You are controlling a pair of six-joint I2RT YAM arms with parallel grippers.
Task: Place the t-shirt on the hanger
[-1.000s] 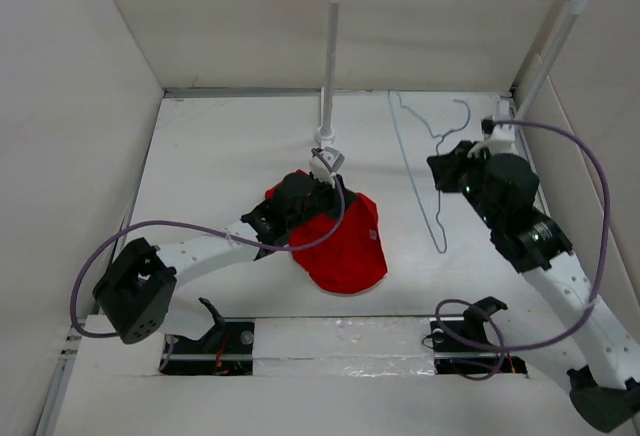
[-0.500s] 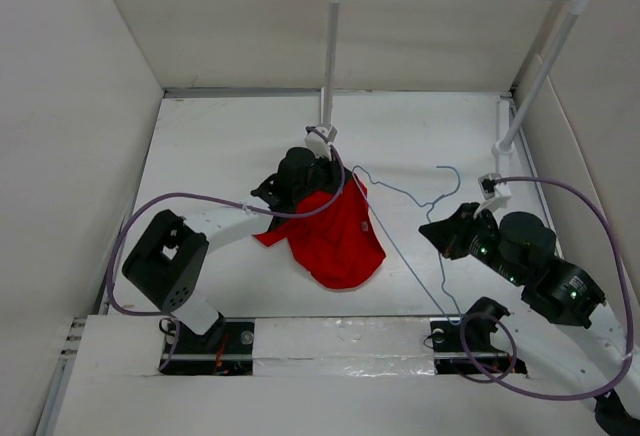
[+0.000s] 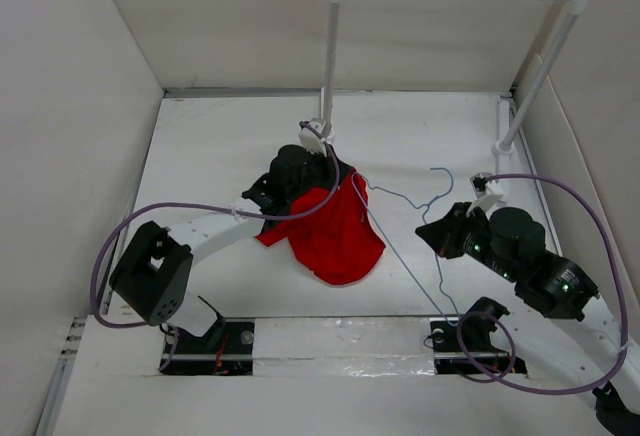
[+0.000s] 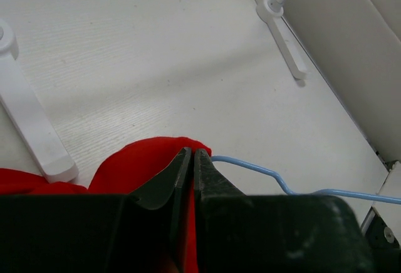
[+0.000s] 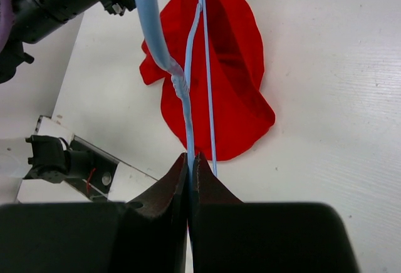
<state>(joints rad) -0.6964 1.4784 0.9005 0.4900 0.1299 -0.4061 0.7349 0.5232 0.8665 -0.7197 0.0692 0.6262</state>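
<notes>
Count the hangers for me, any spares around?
1 hanger, gripped in the right hand, its far end meeting the shirt pinched by the left hand. No others visible.

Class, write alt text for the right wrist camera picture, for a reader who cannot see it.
The right gripper, jaws shut, pinches the pale blue wire hanger, whose wires run away across a crumpled red t-shirt against the white table. The black left arm is at top left, by the shirt's upper edge.
</notes>
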